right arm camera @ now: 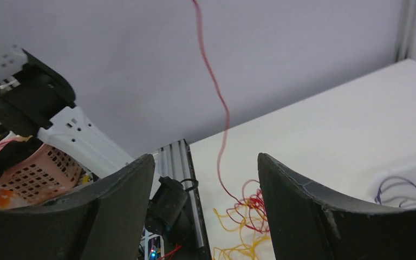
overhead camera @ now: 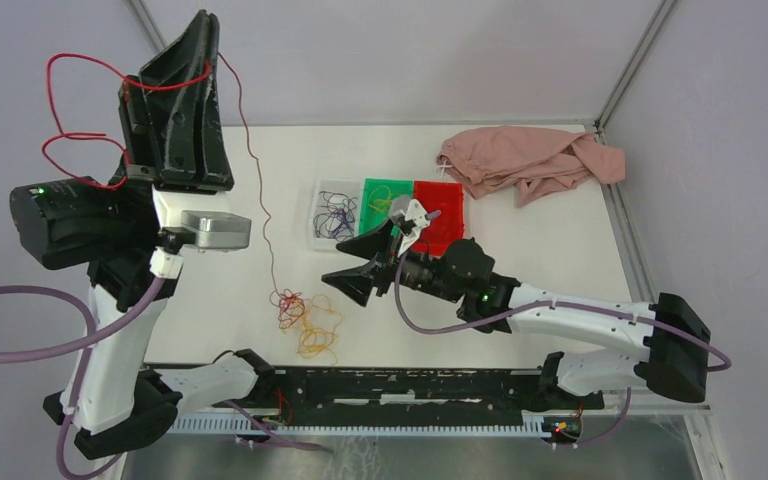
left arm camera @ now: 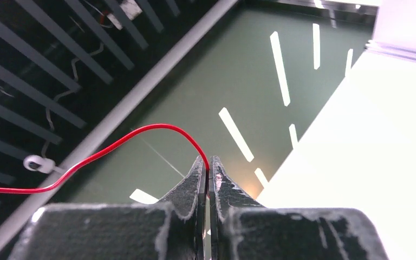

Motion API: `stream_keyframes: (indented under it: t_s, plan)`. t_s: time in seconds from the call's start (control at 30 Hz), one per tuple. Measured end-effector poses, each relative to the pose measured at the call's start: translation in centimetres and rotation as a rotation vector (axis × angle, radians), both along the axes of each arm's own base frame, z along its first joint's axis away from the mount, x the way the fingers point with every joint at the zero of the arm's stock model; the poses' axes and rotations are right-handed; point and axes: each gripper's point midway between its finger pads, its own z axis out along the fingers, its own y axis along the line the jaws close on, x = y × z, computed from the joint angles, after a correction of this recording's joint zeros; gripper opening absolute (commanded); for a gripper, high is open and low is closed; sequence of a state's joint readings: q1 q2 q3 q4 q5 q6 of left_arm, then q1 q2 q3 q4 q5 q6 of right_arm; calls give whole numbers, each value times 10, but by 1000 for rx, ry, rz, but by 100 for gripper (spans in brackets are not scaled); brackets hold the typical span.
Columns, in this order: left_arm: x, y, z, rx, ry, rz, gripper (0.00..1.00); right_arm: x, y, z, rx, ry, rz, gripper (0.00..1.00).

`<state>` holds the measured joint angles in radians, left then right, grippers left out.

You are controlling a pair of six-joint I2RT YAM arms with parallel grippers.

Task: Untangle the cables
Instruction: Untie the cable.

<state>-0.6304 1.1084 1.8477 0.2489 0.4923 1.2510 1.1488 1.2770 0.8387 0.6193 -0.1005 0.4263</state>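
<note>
A small tangle of red and yellow-orange cables [overhead camera: 303, 318] lies on the white table near the front edge; it also shows in the right wrist view [right arm camera: 247, 216]. One red cable [overhead camera: 256, 170] rises from the tangle up to my left gripper [overhead camera: 203, 40], which is raised high at the left and shut on it; the red cable [left arm camera: 141, 132] leaves between the closed fingertips, with loose loops hanging at the far left. My right gripper [overhead camera: 352, 283] is open and empty, high over the table just right of the tangle.
A tray [overhead camera: 322, 232] with a clear, a green and a red compartment stands mid-table; purple strands [overhead camera: 337, 215] lie in the clear one. A pink cloth [overhead camera: 525, 160] lies at the back right. A black rail [overhead camera: 410, 385] runs along the near edge.
</note>
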Motion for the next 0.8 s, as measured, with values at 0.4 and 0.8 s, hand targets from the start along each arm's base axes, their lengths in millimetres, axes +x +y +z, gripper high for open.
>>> stream_keyframes:
  t_s: [0.4,0.8]
  plan:
    - [35,-14,-25,26,174,-14,3,12,53,-45,-138,-5,51,67]
    - [36,-9,-32,18,219,-7,3,53,91,-68,-196,12,-67,45]
